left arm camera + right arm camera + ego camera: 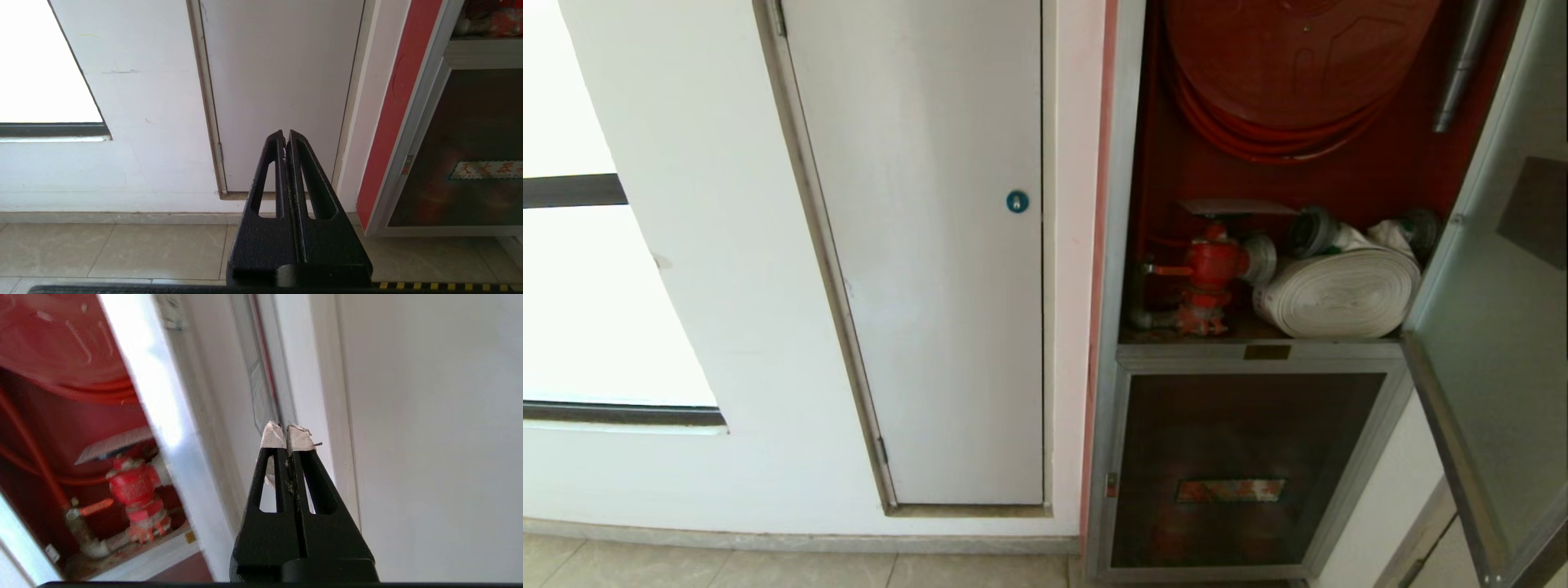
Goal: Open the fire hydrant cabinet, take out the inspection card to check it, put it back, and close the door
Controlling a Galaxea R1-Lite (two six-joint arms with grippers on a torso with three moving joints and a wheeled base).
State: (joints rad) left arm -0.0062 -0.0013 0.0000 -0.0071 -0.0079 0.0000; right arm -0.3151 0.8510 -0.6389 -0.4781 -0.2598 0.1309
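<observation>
The right end effector [287,435], pressed together and empty, hangs beside the open door [171,416], apart from the inspection card [112,446].

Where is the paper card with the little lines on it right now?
The inspection card lies flat on top of the red valve inside the open fire hydrant cabinet, on the right of the head view, below the red hose reel and left of the white rolled hose.

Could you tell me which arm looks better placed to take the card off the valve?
Probably the right: its shut gripper is beside the open door with the card in its view. The left gripper faces the white panel.
</observation>
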